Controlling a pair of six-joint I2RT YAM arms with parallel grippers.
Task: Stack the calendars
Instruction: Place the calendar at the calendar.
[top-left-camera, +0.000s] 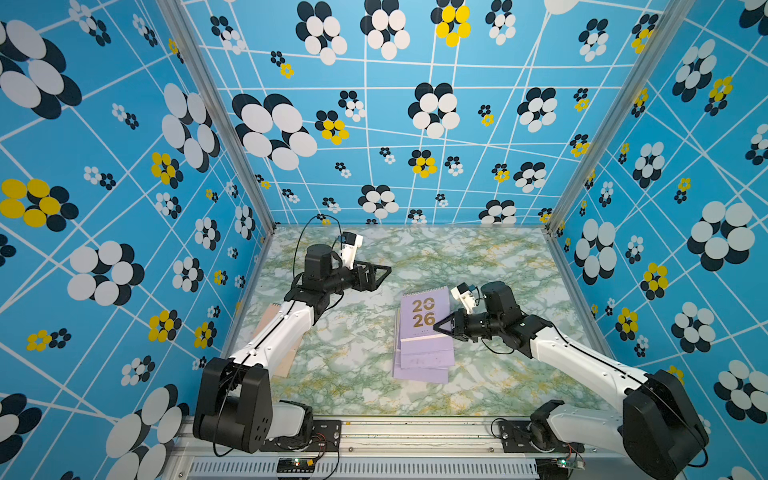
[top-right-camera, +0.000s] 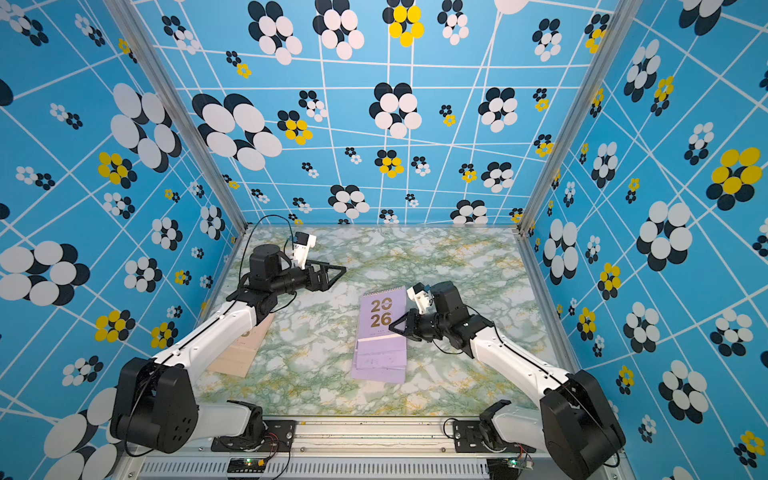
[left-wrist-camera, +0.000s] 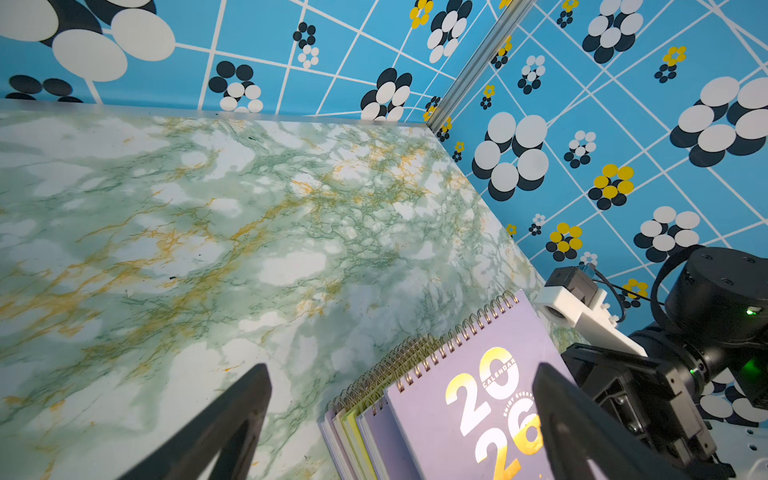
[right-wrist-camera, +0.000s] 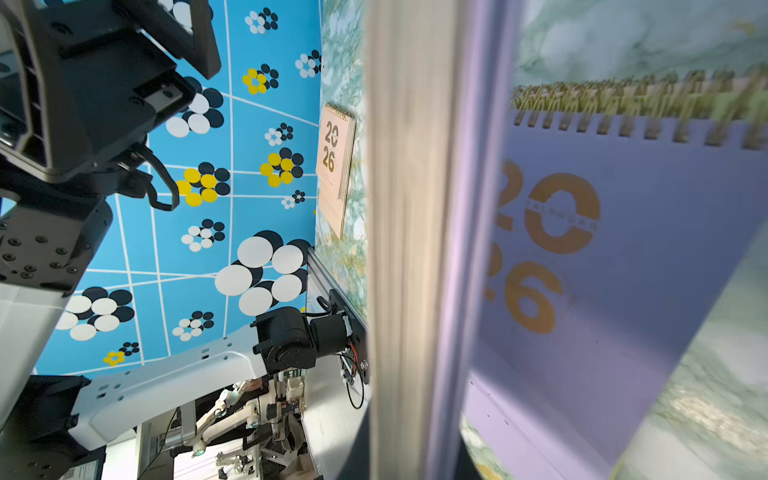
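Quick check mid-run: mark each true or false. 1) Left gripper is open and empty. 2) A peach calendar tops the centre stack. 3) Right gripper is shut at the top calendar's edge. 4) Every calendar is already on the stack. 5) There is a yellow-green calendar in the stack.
1) True: the left gripper is open, holds nothing and is clear of the stack.
2) False: a lavender calendar is on top.
3) True: the right gripper is shut on that calendar's side edge.
4) False: a peach calendar lies apart, partly under the left arm.
5) True: the yellow-green calendar shows between lavender ones in the left wrist view.
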